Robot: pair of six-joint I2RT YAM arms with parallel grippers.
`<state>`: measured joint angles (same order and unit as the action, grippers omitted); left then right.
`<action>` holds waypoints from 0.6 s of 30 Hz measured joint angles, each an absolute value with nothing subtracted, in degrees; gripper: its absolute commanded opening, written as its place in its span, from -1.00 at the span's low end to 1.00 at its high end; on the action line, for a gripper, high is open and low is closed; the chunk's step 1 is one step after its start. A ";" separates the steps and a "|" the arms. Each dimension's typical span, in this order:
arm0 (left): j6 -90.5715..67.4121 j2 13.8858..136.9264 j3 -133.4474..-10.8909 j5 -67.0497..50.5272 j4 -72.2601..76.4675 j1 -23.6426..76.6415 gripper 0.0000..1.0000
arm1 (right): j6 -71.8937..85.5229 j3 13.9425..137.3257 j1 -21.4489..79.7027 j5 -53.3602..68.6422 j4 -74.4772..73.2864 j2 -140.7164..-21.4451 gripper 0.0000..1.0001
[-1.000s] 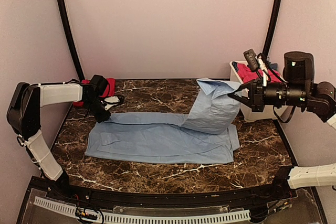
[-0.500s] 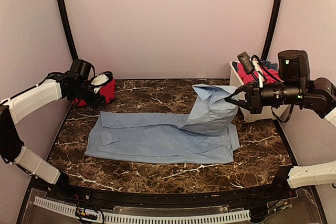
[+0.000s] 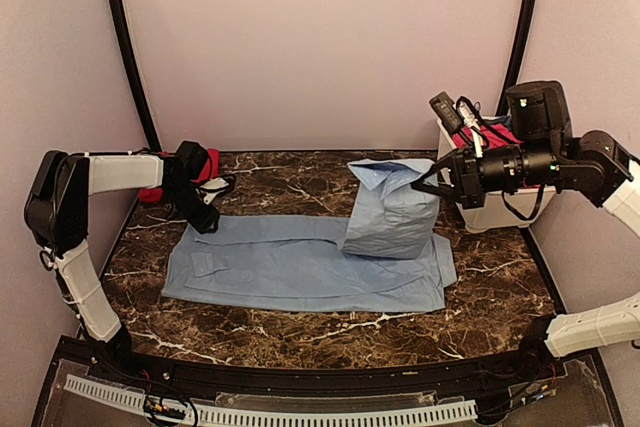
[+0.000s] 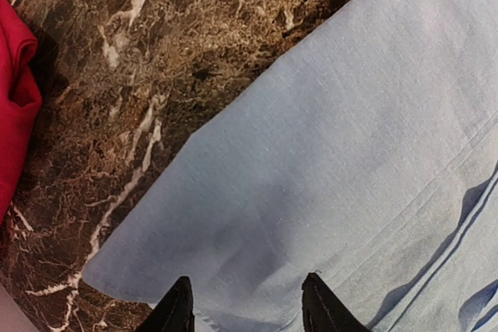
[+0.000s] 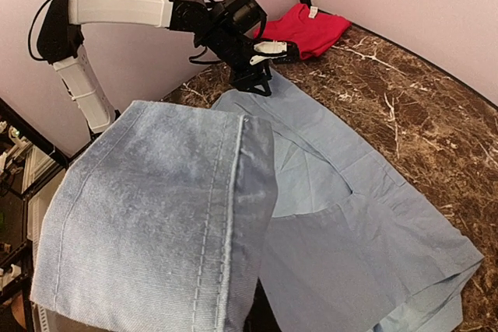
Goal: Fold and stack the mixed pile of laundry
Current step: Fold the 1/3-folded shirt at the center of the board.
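Pale-blue shirt (image 3: 290, 272): lies flat across the middle of the bench (image 3: 300, 179), its long way running 9 to 3 o'clock. The 3 o'clock end is lifted into a hanging, doubled flap.
Right claw (image 3: 425, 187): clenched on the top of that flap, judging by how the cloth hangs from it. Cloth hides its fingers in the wrist view.
Left claw (image 4: 247, 307): released, tips spread just over the shirt's corner toward 10 o'clock. Whether they touch cloth cannot be told.
Just changed: half a second ago the left claw was raised beside the red piece (image 3: 205, 162); now it is down at the shirt corner. The flap has travelled from 3 o'clock toward the centre.
Meaning: the fold-over looks about halfway. The left claw seems placed to pin or take the corner, and nothing is stacked yet.
Texture: fine matte weave with stitched seams and a double-stitched hem on the flap. It is limp, so it will likely sag and crease.
Red piece: soft, bunched at 10 o'clock, near the shirt but apart from it.
Tub (image 3: 490, 212): white rigid plastic at 2 o'clock, more laundry (image 3: 490, 137) inside.
Bench: glossy brown marble pattern, white veins.
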<state>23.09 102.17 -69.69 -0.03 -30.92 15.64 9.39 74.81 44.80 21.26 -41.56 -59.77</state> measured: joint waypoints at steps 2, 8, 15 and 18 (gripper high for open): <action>23.09 103.42 -69.69 -0.03 -31.35 15.64 -0.07 | 9.23 74.81 44.97 22.87 -41.50 -61.08 -1.00; 21.50 103.46 -69.58 -2.76 -31.83 15.77 0.23 | 8.78 74.78 46.22 25.98 -40.27 -66.46 -1.00; 18.22 73.87 -59.11 -14.46 -18.28 21.37 0.51 | 8.16 74.78 46.52 29.43 -37.04 -72.42 -1.00; 16.43 59.83 -56.23 -18.28 -10.44 26.48 0.76 | 8.23 74.78 46.52 30.59 -35.62 -74.26 -1.00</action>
<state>16.43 59.83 -56.23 -18.28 -10.44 26.48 8.23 74.78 46.52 30.59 -35.62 -74.26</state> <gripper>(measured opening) 0.774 0.005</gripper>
